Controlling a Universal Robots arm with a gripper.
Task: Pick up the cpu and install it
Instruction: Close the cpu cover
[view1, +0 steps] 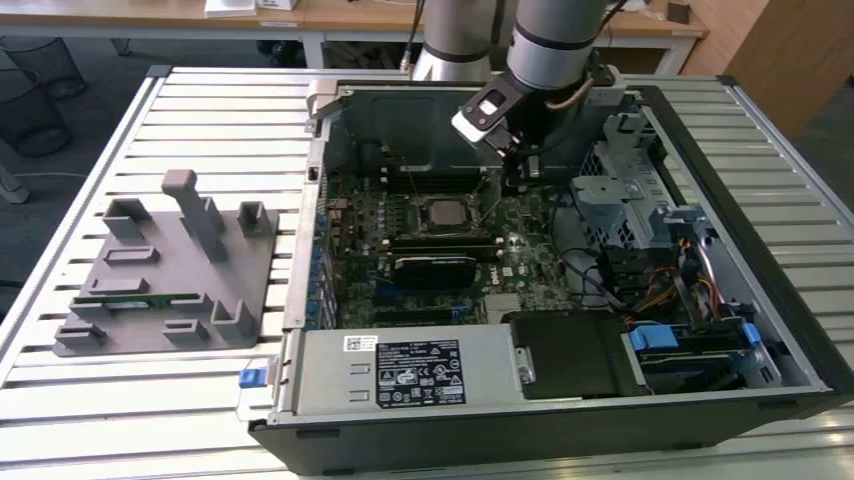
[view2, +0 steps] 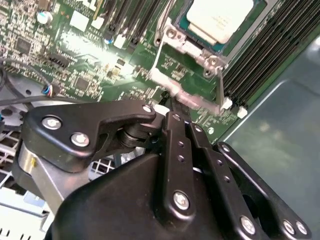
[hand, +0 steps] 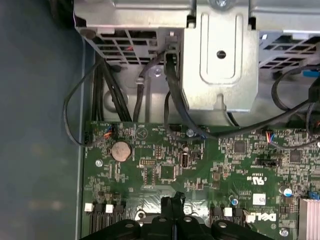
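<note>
Holding jaws together beside the socket frame (view2: 159, 75), you could nudge the cpu (view1: 441, 212), at their eight o'clock in the exterior view, askew.

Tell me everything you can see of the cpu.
The cpu is a flat square chip with a pale silver metal top, lying level, seated on the green motherboard. A metal bracket borders one edge. The gripper hangs beside it, not touching; nothing holds the chip.
</note>
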